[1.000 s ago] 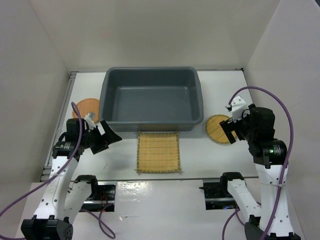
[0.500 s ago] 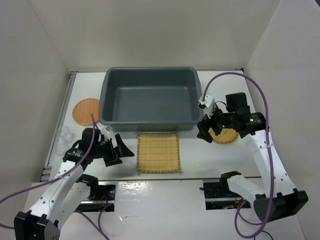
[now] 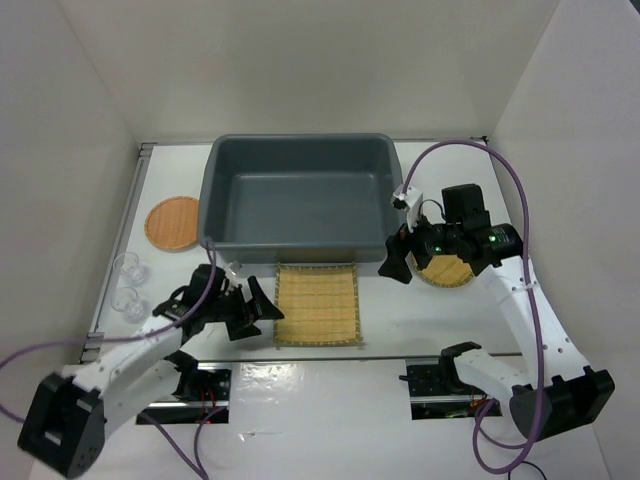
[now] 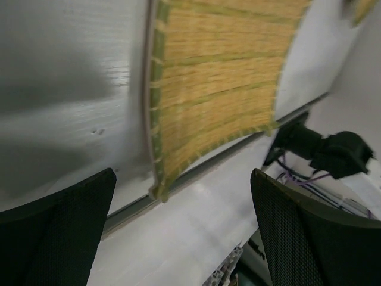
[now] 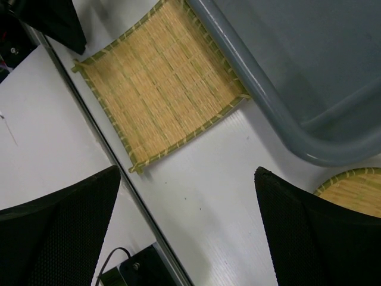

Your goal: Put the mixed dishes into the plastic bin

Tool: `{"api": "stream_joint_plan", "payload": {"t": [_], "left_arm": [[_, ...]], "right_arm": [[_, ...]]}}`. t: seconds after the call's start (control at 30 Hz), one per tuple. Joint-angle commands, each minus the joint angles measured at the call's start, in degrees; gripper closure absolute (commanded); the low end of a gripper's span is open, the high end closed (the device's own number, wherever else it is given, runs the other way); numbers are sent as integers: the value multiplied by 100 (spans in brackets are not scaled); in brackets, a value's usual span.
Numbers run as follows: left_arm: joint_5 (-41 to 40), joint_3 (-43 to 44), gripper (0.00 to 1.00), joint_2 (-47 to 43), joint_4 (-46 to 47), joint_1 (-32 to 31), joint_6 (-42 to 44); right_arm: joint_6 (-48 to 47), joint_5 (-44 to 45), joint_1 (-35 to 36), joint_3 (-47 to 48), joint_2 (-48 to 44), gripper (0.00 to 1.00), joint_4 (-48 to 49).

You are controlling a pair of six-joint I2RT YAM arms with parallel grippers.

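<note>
Closed in on square woven plate (image 3: 317, 305) since last frame: left end effector (image 3: 252, 312) released beside left edge, right end effector (image 3: 393, 266) released near far-right corner.

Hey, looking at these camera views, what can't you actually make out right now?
- Round woven plate: in the top view the right arm covers most of it; in the right wrist view it is cut off at the right edge.
- Clear cups: top view only, too small to tell their contents.
- Square woven plate: left wrist view, blurred, cut off at the top edge.
- Plastic bin: the right wrist view shows one corner only.
</note>
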Motion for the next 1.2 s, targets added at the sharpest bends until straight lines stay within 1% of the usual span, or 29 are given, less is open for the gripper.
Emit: {"api": "stream_joint_plan", "payload": {"t": [0.0,0.07,0.1,0.13,0.2,0.23,0.3,0.37,0.4,0.53,0.57,0.6,0.67,0.7,0.77,0.8,1.0,1.07,1.1,1.17], "left_arm": [[-406,594,0,1345,489,-370,145],[-503,1060,0,2209,357,-642,547],[-503,1279,0,3101,356,-722,654],[-424,1638,0,3510,356,-809,734],[-162,1765,0,4388,636,-1125,682],[-73,1817,0,4593,933,-1222,569],[15,1949,0,5154,936,-1389,576],[16,2081,0,5359,866,-1469,637],[68,2081,2,5360,927,-1469,638],[138,2213,19,5421,980,-1469,699],[139,2213,27,5474,1050,-1469,699],[208,2213,33,5474,1164,-1469,699],[262,2266,48,5614,1235,-1522,752],[262,2266,60,5615,1322,-1522,752],[315,2266,72,5676,1376,-1522,752],[315,2266,74,5677,1463,-1522,752],[367,2266,74,5782,1815,-1522,647],[367,2328,79,5782,1815,-1522,647],[367,2389,89,5782,1815,-1522,647],[367,2467,98,5782,1737,-1522,647]], "right_arm": [[317,25,48,-51,44,2,434],[388,104,48,-104,-17,2,435],[440,173,48,-104,-18,2,495],[441,226,48,-104,-18,2,496],[441,297,48,-104,-88,2,496],[441,410,48,-104,-88,2,496],[493,464,48,-104,-175,2,496],[555,596,48,-104,-307,2,548],[625,648,48,-156,-395,2,549],[678,702,48,-209,-449,2,619],[730,754,48,-209,-449,2,671],[731,754,48,-209,-449,2,672],[731,754,48,-209,-449,2,672],[731,806,48,-209,-396,2,672],[731,807,48,-261,-396,2,672],[731,807,48,-262,-396,2,672],[784,860,48,-262,-343,2,725],[784,860,48,-262,-343,2,725],[784,860,48,-262,-343,2,777],[836,912,48,-315,-343,2,777]]}}
